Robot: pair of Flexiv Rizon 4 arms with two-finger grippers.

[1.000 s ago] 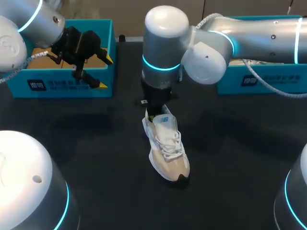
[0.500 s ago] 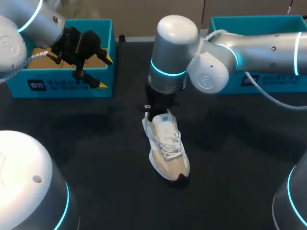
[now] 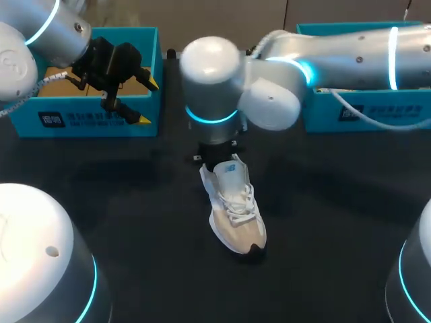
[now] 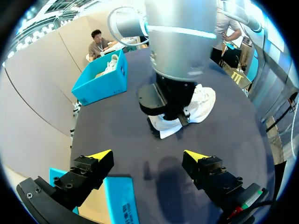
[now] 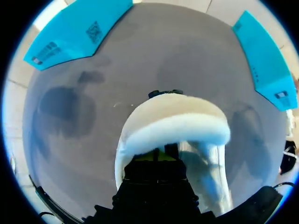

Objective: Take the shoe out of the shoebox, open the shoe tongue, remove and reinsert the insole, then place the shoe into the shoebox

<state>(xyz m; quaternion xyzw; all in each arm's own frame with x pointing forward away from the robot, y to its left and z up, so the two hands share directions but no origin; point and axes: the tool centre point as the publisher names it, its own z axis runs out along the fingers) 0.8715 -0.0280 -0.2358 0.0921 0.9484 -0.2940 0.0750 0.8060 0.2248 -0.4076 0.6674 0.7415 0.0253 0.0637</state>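
Right end effector (image 5: 158, 156) is sitting at the heel of the shoe (image 3: 236, 208), just above the middle of the frame in the head view. There the right arm's wrist is hiding it, and in the right wrist view the shoe's padded heel collar is arching over it, so I cannot tell whether it is gripping or loose. The white and beige shoe is standing on its sole on the dark bench (image 3: 135, 202), out of either box, heel toward the upper edge and toe toward the lower edge, laces done up. The right arm is coming in from the upper right, crossing over the right shoebox (image 3: 363, 111). In the upper left of the frame the left end effector (image 3: 145, 101) is hanging spread wide and holding nothing, above the front wall of the left shoebox (image 3: 87, 124), well apart from the shoe.
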